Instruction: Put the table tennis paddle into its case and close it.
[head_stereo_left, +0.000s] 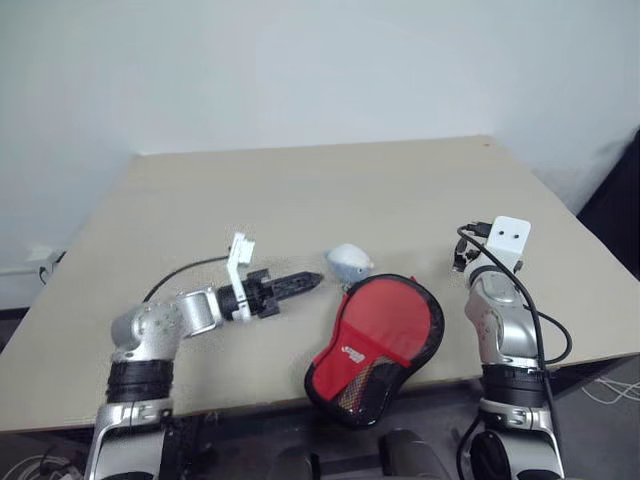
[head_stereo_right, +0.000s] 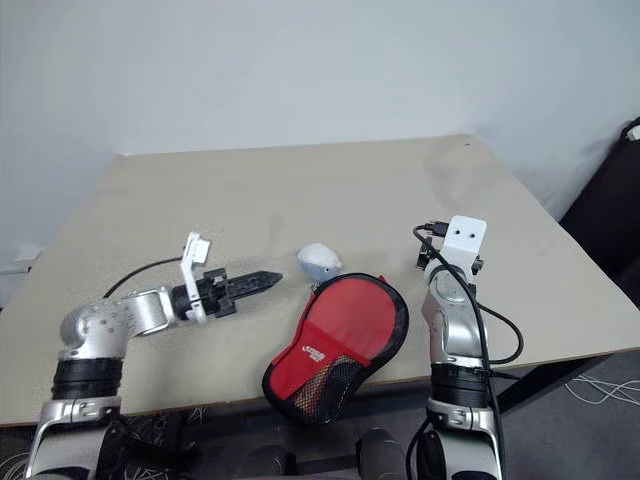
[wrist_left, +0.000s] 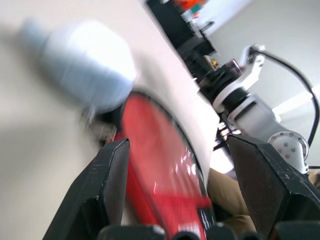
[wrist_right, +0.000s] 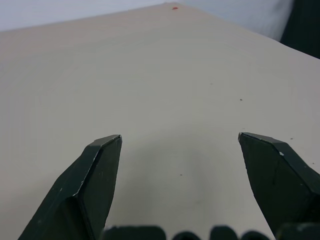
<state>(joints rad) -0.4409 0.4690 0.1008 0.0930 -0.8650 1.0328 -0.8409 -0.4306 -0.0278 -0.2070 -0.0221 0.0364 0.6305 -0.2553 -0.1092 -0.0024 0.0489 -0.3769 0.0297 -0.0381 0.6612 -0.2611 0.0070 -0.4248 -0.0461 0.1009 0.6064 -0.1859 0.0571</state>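
- Case (head_stereo_left: 372, 346) lies at the near edge of the table (head_stereo_left: 330, 190), between my two arms, its narrow handle end reaching the table's near edge and its round end towards the middle. I judge it lies there so that either arm can reach the black zipper rim.
- Inside it I see the table tennis paddle (head_stereo_left: 392, 316): its round red face shows in the wider half, while the red panel and mesh window cover the handle end. Whether the zipper is fully run round, I cannot tell from here.
- My left gripper (head_stereo_left: 312, 281) hovers just beside the case's upper left rim, pointing across towards it. In my left wrist view the fingers (wrist_left: 107, 190) stand well apart with nothing between them, and the red edge of the case sits straight ahead; I read this as a line-up on the grey-white lump by the rim.
- A small grey-white lump (head_stereo_left: 349, 262) sits just beyond the case's round end, close to my left fingertips. It is what my left gripper is to grasp, so I should steer towards it.
- My right gripper (wrist_right: 180, 150) is spread wide over bare table to the right of the case, empty, held clear so that it does not crowd the left.
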